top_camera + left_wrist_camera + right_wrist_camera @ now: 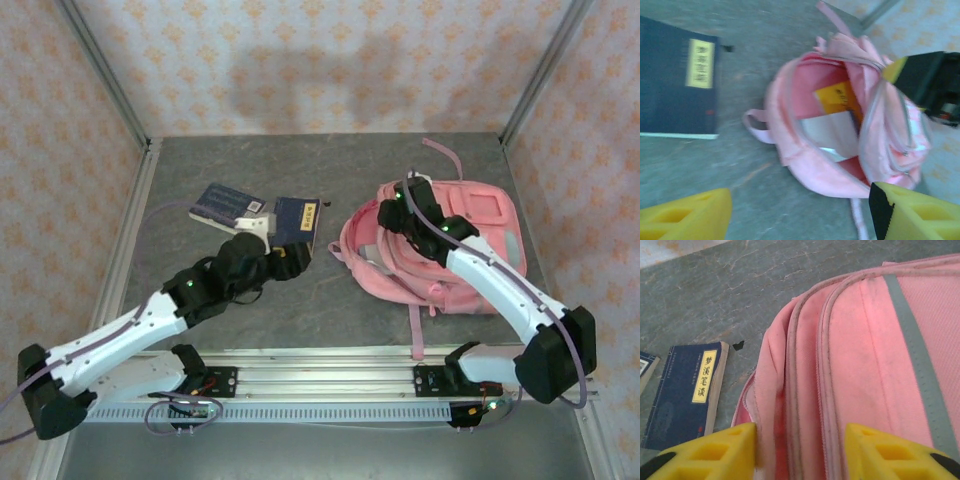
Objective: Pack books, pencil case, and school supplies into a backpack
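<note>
The nearer navy book (298, 222) is laid flat on the table (330, 165), just beyond the left gripper (292, 260) and well apart from the backpack (382, 272), which is spread to its right. In the left wrist view the book is seen up and to the left of the fingers, not between them. Its long axis, marked by the pale label, is set roughly along the line in which the gripper points. The left jaws are held wide apart and nothing is enclosed by them.

A second navy book (225, 205) is placed farther to the left, tilted, close to the first; whether the two touch cannot be told. Both are much nearer to the left arm than to the right, so the pick is judged to belong to the left arm. A shift to the left and a descent onto an edge of the nearer book would be required, since the cover is flat against the table.

The mouth of the backpack is turned towards the books. A yellow book (837, 97) and a pale book (827, 132) are seen already lodged inside it.

The right gripper (801, 432) is set at the rim of that mouth, its jaws parted astride the zipped edge. No fold is seen pinched between them, so the rim is judged released.
</note>
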{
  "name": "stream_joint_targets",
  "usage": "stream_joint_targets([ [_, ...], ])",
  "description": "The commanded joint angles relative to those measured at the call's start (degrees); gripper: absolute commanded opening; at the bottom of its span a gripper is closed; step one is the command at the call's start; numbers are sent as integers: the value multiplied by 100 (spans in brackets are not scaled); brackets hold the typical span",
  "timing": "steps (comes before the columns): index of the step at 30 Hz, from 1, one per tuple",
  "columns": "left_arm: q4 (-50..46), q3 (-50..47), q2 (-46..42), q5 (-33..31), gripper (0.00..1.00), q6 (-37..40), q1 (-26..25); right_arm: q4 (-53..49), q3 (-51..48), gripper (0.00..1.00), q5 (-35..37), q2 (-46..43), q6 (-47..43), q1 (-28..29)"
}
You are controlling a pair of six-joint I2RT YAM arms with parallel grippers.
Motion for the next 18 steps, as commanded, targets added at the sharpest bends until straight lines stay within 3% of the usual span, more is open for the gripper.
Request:
stream_joint_targets([
  [1, -732, -439, -540, -883, 73, -41, 68, -90, 418, 52, 119, 190, -237, 318],
  [5, -898, -844, -1061, -1162, 73, -158, 148, 115, 847, 47, 119, 712, -240, 830],
  [8, -983, -994, -1259, -1292, 73, -182, 146, 466, 1108, 36, -439, 1339, -61, 1001],
  [13, -866, -1379, -1397, -1215, 73, -553, 154, 631, 1924, 1, -1021, 2806, 179, 1283],
  [18, -773, -1576, -1419, -1121, 73, -645, 163, 502, 2898, 0, -1183, 4192, 357, 1385],
])
